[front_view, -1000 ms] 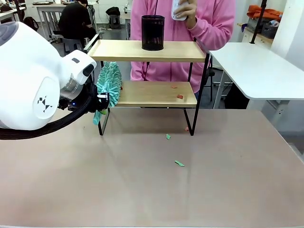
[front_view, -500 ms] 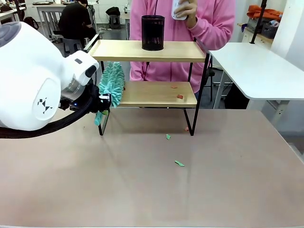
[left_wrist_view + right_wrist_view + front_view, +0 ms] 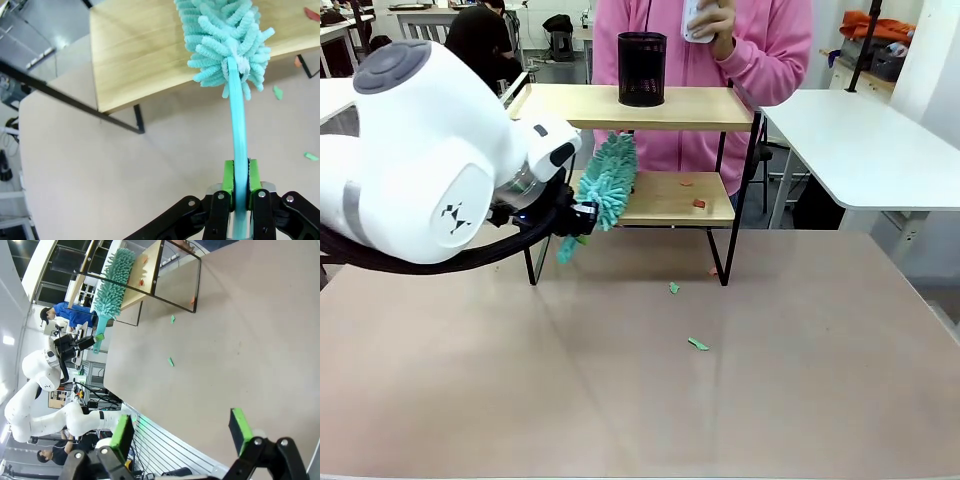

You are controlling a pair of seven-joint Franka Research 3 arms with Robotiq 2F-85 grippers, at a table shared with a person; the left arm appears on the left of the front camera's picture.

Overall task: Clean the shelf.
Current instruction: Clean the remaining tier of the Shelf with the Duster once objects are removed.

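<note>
My left gripper (image 3: pixel 241 172) clamps the handle of a fluffy teal chenille duster (image 3: pixel 608 180), its head between the boards of the small two-tier wooden shelf on a black metal frame (image 3: pixel 570 106), at the far side of the beige table (image 3: pixel 820 380). A black mesh cup (image 3: pixel 642 68) stands on the top board, its contents impossible to make out. My right gripper (image 3: pixel 182 427) gapes wide, holding nothing.

a small two-tier shelf (image 3: pixel 710 106) stands upright on four thin black metal legs at the far side of the table (image 3: pixel 800 390), a little left of centre. its two light wooden boards lie level, one above the other. a black mesh cup (image 3: pixel 642 68) sits on the top board, and small red scraps (image 3: pixel 699 203) lie on the lower board, where the fluffy head of a teal duster (image 3: pixel 608 180) reaches in over its left part
</note>
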